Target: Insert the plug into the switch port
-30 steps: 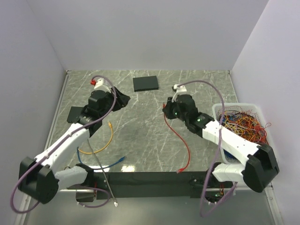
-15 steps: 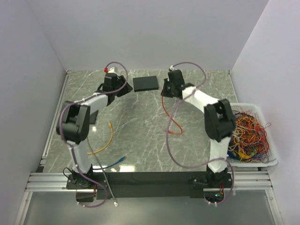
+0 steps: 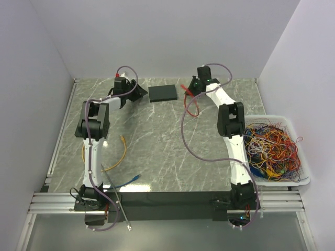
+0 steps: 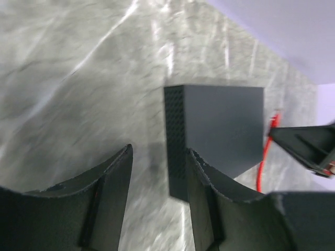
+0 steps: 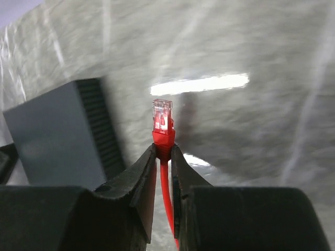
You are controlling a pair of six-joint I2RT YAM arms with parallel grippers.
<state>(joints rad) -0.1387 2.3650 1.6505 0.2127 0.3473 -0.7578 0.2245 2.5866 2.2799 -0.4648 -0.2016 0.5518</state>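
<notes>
- Two arms reach from the near edge across the table [image 3: 167,151] to its far end.
- One blue cable [image 3: 133,179] lies nearest, on the left. One yellow cable [image 3: 124,151] curves just beyond it.
- One white bin [image 3: 267,116] sits at the right edge, filled with a tangle of coloured wires [image 3: 272,149].
- Left gripper [image 4: 158,162]: its fingers are apart with nothing between them, low over the table, just left of the switch [image 3: 163,93].
- Right gripper [image 5: 164,151]: its fingers are clamped on the red boot of the one plug [image 5: 162,116], whose clear tip sticks out past them. The red cable [image 5: 167,204] trails back between the fingers.
- The plug is held off the table just right of the switch, close to its vented side and not touching it.
- The one switch is a flat dark box lying between the two grippers.
- The table top is grey-green marble with pale veins. Plain pale walls [image 3: 167,36] close it in on the left, the right and the far side.
</notes>
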